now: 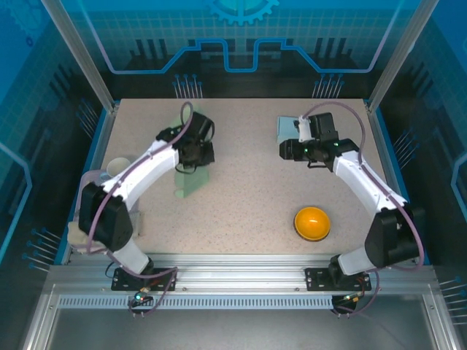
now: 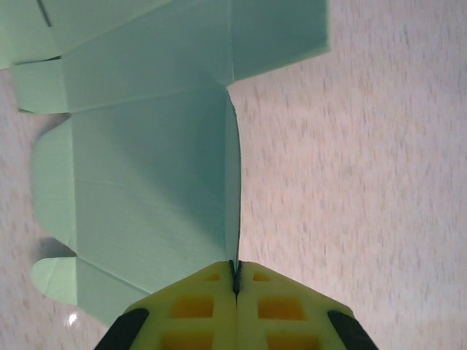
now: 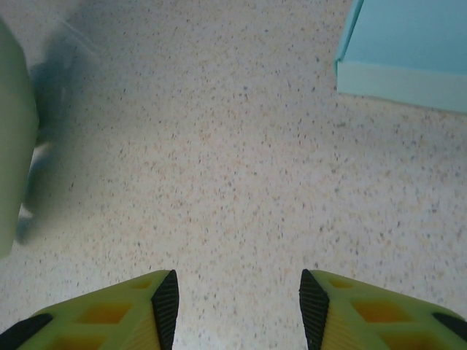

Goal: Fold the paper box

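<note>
Partly arm-hidden overhead, the paper box [image 1: 191,186] is pinched by left jaws; right jaws stand open.

Paper box [image 2: 146,182]: thin pale green card, matt and smooth, with sharp pressed creases.
My left gripper [image 2: 236,275]: yellow plastic with a dull sheen, moulded with square pockets.
My right gripper [image 3: 238,299]: the same yellow plastic; its black pads [image 3: 166,306] look rubbery, I think.
Table [image 3: 233,146]: speckled beige top, matt, finely grained like stone-effect laminate.
Blue box [image 3: 408,44]: pale blue card, matt, smooth.
Orange dome [image 1: 312,222]: glossy, plastic by its shine.
Rail [image 1: 233,292]: bare brushed metal.
My arm shell [image 1: 146,171]: white glossy plastic.
</note>
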Controlling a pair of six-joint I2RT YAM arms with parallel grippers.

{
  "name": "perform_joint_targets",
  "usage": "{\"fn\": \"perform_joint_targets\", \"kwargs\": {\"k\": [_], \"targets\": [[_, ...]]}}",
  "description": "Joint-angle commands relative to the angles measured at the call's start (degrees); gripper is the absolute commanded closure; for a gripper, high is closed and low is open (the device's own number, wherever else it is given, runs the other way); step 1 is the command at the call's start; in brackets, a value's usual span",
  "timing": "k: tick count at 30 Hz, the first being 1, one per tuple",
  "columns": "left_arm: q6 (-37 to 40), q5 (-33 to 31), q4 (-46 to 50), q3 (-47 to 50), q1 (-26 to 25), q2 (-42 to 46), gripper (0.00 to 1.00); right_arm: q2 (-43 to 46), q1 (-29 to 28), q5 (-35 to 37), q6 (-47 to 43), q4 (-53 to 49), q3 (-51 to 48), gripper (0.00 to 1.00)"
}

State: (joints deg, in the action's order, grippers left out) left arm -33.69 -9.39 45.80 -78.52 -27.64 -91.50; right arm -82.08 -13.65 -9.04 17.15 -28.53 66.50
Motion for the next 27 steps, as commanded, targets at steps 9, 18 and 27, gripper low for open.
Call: {"fn": "perform_joint_targets", "kwargs": {"k": [9, 18, 27], "targets": [[-17.87, 4.01, -11.2, 6.89, -15.76, -3.42, 0.96, 12.94, -2.04, 2.04, 2.79, -4.6, -9.45, 0.49], [-16.05, 6.08, -11.03, -1.66, -16.1, -6.76, 0.38, 15.29, -2.04, 3.41, 1.97, -7.08, -11.0, 0.49], [-6.29, 7.59, -8.15, 4.72, 2.82, 1.75, 0.32, 10.65, -4.85, 3.77, 0.8, -5.65, -8.17, 0.48]]}}
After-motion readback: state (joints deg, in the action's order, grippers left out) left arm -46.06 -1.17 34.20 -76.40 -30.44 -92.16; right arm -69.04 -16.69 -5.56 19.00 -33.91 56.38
